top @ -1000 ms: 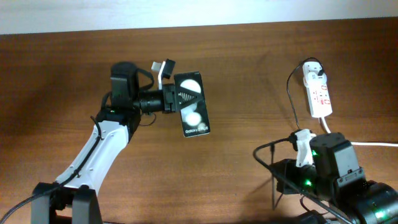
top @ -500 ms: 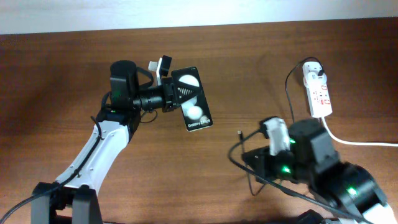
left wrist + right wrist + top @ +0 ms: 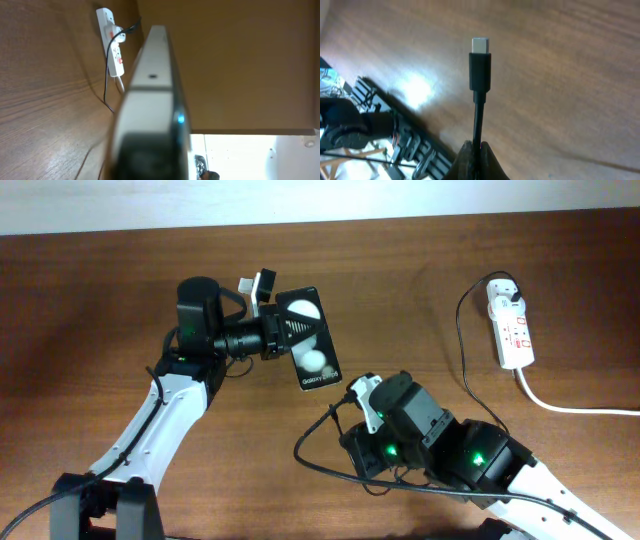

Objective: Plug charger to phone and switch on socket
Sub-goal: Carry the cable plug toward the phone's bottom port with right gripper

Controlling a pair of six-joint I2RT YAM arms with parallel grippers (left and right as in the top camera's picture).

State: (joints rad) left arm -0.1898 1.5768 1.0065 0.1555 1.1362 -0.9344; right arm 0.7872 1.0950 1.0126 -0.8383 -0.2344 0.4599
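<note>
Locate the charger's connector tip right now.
In the right wrist view the connector tip sticks up from the shut right pincer; overhead, that pincer sits beside the lower end of the phone.

Overhead view: even, fairly bright, warm light on the brown wooden table (image 3: 420,330). Shadows are soft and faint, and focus is sharp throughout. Two round white patches on the flat black phone (image 3: 309,345) are blown out, without detail. Green lamps glow on the black right arm (image 3: 440,450).

Left wrist view: the phone's pale edge fills the near field and blurs toward the bottom, with one small bluish glint. The far white oblong power strip (image 3: 112,42) is fairly sharp. The lower right corner is washed-out white.

Right wrist view: a whitish glare patch lies on the table, left of the thin black charger cable (image 3: 479,115). Its connector tip is crisp. The lower left background is out of focus.
</note>
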